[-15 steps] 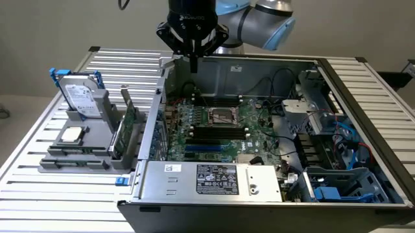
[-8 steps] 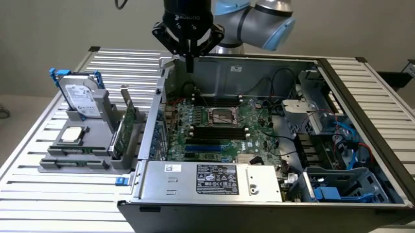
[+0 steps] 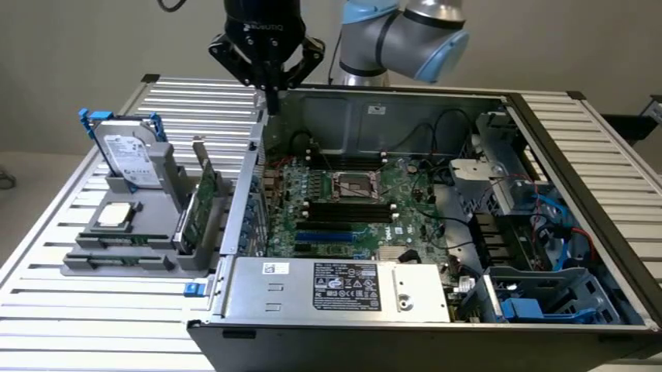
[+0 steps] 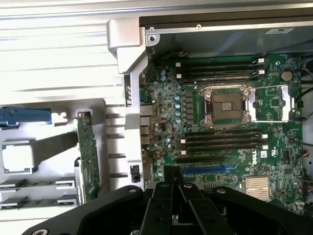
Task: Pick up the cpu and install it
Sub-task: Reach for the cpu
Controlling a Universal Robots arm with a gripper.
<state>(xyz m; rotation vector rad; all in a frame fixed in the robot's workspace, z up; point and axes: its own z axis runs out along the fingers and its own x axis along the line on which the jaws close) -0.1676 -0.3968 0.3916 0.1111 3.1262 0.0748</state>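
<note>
To take the cpu (image 3: 116, 215) cleanly, I'd say the pincer (image 3: 273, 94) must come squarely over it, level with its edges. The chip lies flat in a grey holder (image 3: 155, 232), well below the pincer and towards the exterior view's left. The pincer hangs straight down over the case wall (image 3: 253, 147), its fingers pressed together and empty.

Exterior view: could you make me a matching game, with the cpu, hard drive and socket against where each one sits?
Things: 1 cpu; 2 hard drive; 3 socket.
Places: A on the motherboard inside the case; B standing upright in the grey holder; C lying flat on the grey holder.
Pairs: 1-C; 2-B; 3-A.
</note>
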